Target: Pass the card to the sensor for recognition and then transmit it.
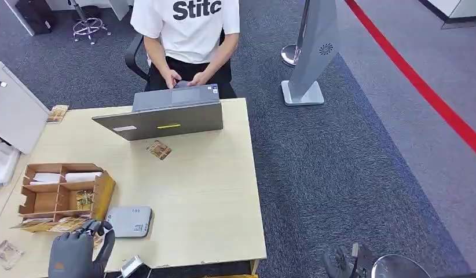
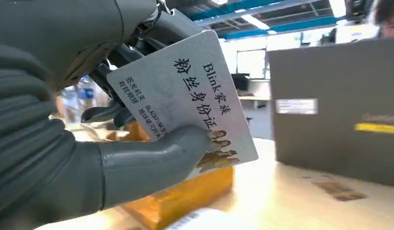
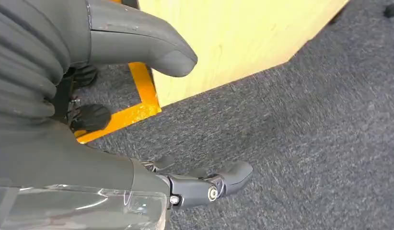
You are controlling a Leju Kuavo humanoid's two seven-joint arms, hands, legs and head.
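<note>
My left hand (image 1: 79, 255) hovers over the table's near left corner, just in front of the grey flat sensor (image 1: 130, 221). It pinches a white card (image 2: 185, 96) with black Chinese print and a small brown picture, my thumb (image 2: 152, 163) pressing its face. The card stands tilted, above the table. My right hand (image 1: 345, 263) hangs low beside the table over the grey carpet; in the right wrist view its fingers (image 3: 209, 184) are spread and hold nothing.
A wooden organiser box (image 1: 62, 194) with cards stands left of the sensor. A grey laptop (image 1: 166, 116) sits at the far edge, with a person in a white shirt (image 1: 186, 29) seated behind it. Loose cards (image 1: 159, 149) lie on the tabletop. A sign stand (image 1: 308, 63) rises at the right.
</note>
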